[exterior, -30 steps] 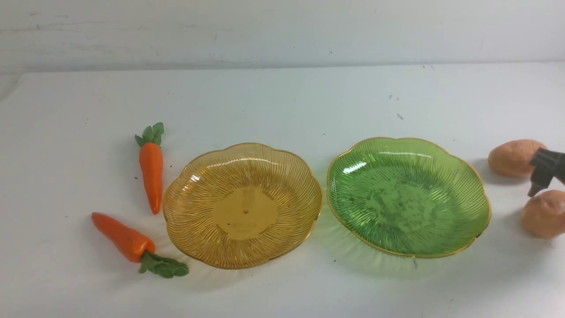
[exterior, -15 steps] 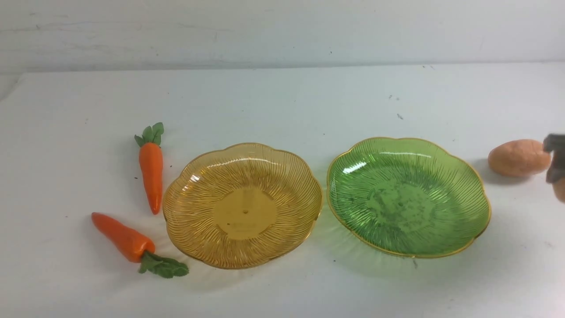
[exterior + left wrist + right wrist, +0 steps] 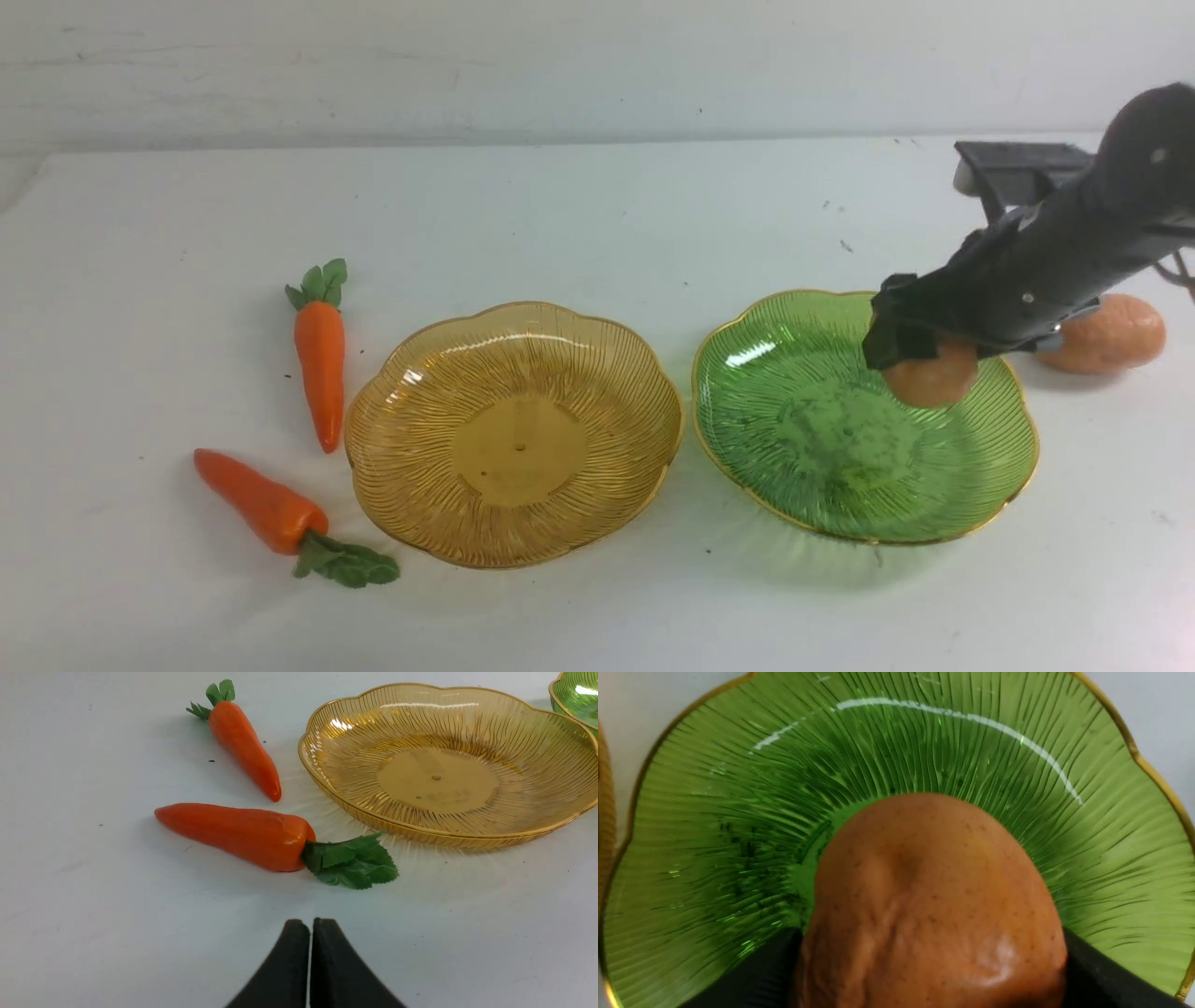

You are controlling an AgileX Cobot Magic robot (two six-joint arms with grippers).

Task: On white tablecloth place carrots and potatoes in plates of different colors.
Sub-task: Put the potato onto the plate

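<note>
right gripper (image 3: 920, 353) clamps a tan-brown, speckled, glossy oval potato (image 3: 934, 905) over the ribbed translucent green plate (image 3: 714, 812); left gripper (image 3: 310, 933) jaws pressed together

**A:** What covers the table?

**B:** A plain white tablecloth (image 3: 579, 205), smooth, with a few small dark specks.

**A:** And what lies on it?

**B:** At the left are two orange carrots. The far carrot (image 3: 320, 369) has its green leaves pointing away. The near carrot (image 3: 266, 509) lies slantwise, leaves toward the amber plate (image 3: 420, 373). Just right of that sits the green plate (image 3: 775, 401), their rims almost touching. A tan potato (image 3: 1116, 334), partly hidden, rests at the far right
</note>
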